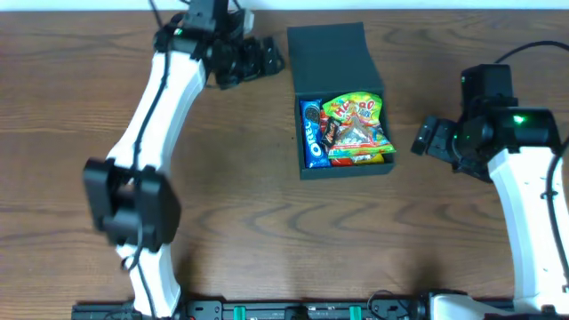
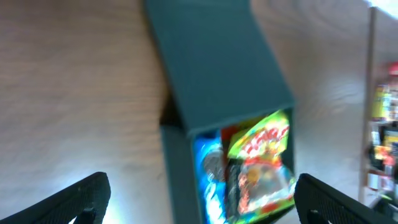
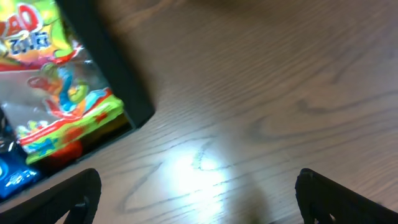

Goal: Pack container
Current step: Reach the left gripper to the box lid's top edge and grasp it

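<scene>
The dark teal-black container point(image 1: 300, 133) sits at the table's centre with its flap lid point(image 1: 331, 58) open toward the back. Inside lie a blue Oreo packet point(image 1: 310, 133), a green and red gummy bag point(image 1: 357, 124) and a dark packet point(image 1: 329, 132). My left gripper point(image 1: 258, 59) is open and empty, just left of the lid; its view shows the container point(image 2: 177, 162) and lid point(image 2: 211, 56). My right gripper point(image 1: 428, 139) is open and empty, right of the container; its view shows the container's corner point(image 3: 134, 106) and the gummy bag point(image 3: 56, 93).
The wooden table point(image 1: 249, 222) is bare around the container. Shelves with coloured items show blurred at the right edge of the left wrist view point(image 2: 384, 124). A black rail runs along the table's front edge point(image 1: 293, 311).
</scene>
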